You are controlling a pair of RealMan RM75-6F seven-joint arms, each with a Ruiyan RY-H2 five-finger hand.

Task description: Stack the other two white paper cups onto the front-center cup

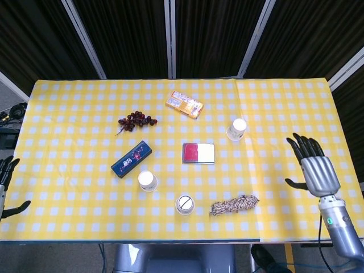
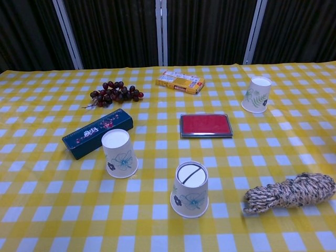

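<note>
three upturned cups, none yet lifted

three white paper cups stand mouth-down on the yellow checked desk [image 1: 74,96], each well apart from the others. the front-center cup [image 2: 189,189] sits near the near edge, with a dark line across its upturned base. the left cup [image 2: 119,153] stands just in front of the blue box [image 2: 97,133], close to it though i cannot tell if they touch. the far right cup [image 2: 256,94] stands alone toward the back, beyond the red case [image 2: 206,125].

these look thin-walled, very light and easy to crush or tip. a hard squeeze would likely dent the wall; a soft one may let the smooth paper slip. the sensible hold is around the side wall, a little above the middle, thumb opposite the fingers, with gentle pressure. because each tapers toward its upturned base, it should slide down over the target if kept upright and centred; a tilted approach could knock the target over.

the right hand [image 1: 314,168] hovers over the right edge of the desk, fingers spread, holding nothing, nearest the far right cup. the left hand [image 1: 5,182] shows only partly at the left border, fingers apart and nothing held. neither appears in the chest view. the rope bundle [image 2: 290,192] lies right of the target and could snag a low reach.
</note>
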